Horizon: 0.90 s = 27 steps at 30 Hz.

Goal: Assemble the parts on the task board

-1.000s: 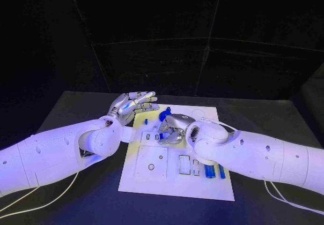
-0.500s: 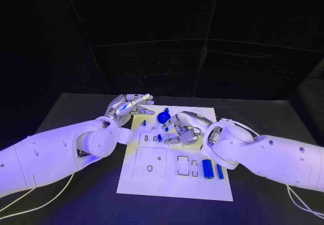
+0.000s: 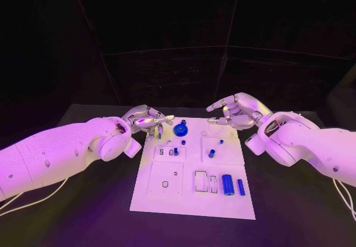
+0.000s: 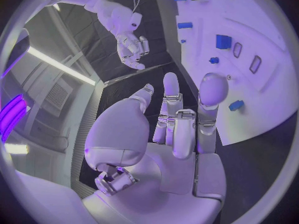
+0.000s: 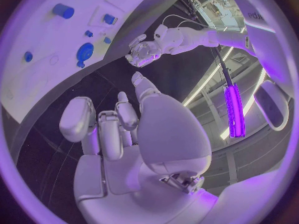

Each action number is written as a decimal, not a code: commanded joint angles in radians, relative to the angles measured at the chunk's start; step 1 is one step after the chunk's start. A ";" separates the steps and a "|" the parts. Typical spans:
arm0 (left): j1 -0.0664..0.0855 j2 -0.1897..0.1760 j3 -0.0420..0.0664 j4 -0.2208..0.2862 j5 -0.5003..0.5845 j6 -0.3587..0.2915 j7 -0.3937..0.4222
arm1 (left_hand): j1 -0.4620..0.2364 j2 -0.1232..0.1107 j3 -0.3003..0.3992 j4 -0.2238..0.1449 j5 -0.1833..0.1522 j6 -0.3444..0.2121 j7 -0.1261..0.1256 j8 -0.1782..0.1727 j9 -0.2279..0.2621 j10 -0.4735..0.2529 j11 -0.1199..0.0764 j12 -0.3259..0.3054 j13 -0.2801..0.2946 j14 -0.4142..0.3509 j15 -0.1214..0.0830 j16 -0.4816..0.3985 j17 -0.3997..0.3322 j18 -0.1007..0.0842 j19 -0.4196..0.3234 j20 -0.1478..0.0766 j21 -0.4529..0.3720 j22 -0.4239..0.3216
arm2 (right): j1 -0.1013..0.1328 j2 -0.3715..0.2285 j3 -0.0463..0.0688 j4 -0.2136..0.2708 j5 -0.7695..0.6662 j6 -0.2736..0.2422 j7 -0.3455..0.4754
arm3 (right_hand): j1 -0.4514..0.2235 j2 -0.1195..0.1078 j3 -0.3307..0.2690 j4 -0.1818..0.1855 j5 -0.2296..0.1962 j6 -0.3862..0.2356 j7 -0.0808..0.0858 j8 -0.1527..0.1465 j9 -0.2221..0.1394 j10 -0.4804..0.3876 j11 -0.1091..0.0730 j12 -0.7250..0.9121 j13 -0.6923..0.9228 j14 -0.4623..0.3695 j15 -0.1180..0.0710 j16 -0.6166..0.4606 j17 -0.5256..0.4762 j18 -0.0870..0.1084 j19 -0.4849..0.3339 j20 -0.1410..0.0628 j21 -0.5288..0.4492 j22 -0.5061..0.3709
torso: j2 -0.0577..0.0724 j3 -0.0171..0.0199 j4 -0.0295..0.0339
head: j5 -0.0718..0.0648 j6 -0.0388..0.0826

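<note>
The white task board [image 3: 167, 200] lies in the middle of the black table. On its far part stands a round blue part [image 3: 180, 129]; a short blue peg [image 3: 211, 153] stands upright right of the middle. Two blue cylinders [image 3: 228, 184] lie side by side near the board's right edge. My left hand [image 3: 148, 121] hovers at the far left corner, its fingers loosely bent and holding nothing. Over the far right corner my right hand [image 3: 236, 112] is raised above the board, fingers apart and empty. The right wrist view shows the round blue part [image 5: 84, 51] and my left hand [image 5: 144, 52].
Small blue pieces [image 3: 175, 151] sit in slots near the board's middle. White rectangular recesses [image 3: 201, 180] and a square plate with a hole [image 3: 164, 183] take up the near half. Bare black table [image 3: 297, 206] surrounds the board, with dark walls behind.
My right hand has lifted off the middle of the board and drawn back to the far right corner, uncovering the upright blue peg. My left hand dropped slightly toward the far left corner.
</note>
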 commanded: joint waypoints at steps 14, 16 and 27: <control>0.054 0.125 -0.004 -0.082 -0.535 0.249 -0.494 | 0.019 0.063 -0.256 0.149 -0.007 -0.117 -0.040 0.339 0.272 -0.064 -0.031 0.523 0.474 0.102 -0.027 0.091 0.263 -0.067 0.025 -0.014 0.366 0.475 | 0.036 -0.017 0.003 -0.105 0.305 0.049 0.036 | -0.006 0.018 -0.002 -0.007 0.000 0.010 -0.001 0.011 0.001 0.005 -0.003 0.003 0.000 0.068 -0.001 -0.008 0.076 -0.008 -0.006 -0.001 -0.006 -0.007 | -0.020 0.0132 -0.0084 | 0.017 -0.017; 0.061 0.137 -0.018 -0.087 -0.544 0.259 -0.513 | 0.022 0.069 -0.269 0.151 -0.007 -0.130 -0.041 0.358 0.290 -0.058 -0.031 0.543 0.494 0.102 -0.029 0.091 0.263 -0.069 0.027 -0.014 0.374 0.486 | 0.036 -0.015 0.003 -0.111 0.306 0.051 0.031 | -0.006 0.018 -0.002 -0.007 0.000 0.010 -0.001 0.011 0.001 0.005 -0.003 0.002 -0.001 0.068 -0.001 -0.008 0.076 -0.008 -0.006 -0.001 -0.006 -0.007 | -0.018 0.0131 -0.0075 | 0.016 -0.016; 0.090 0.192 -0.071 -0.094 -0.523 0.307 -0.591 | 0.016 0.086 -0.316 0.155 -0.007 -0.160 -0.044 0.410 0.346 -0.029 -0.033 0.626 0.596 0.102 -0.030 0.091 0.263 -0.069 0.023 -0.015 0.383 0.501 | 0.038 0.002 0.003 -0.139 0.307 0.086 0.024 | -0.025 0.008 -0.023 -0.002 0.009 0.000 -0.001 0.013 -0.003 -0.005 -0.003 -0.007 -0.016 0.066 -0.001 -0.013 0.067 -0.004 -0.015 -0.002 -0.018 -0.031 | -0.016 0.0116 -0.0106 | 0.018 -0.022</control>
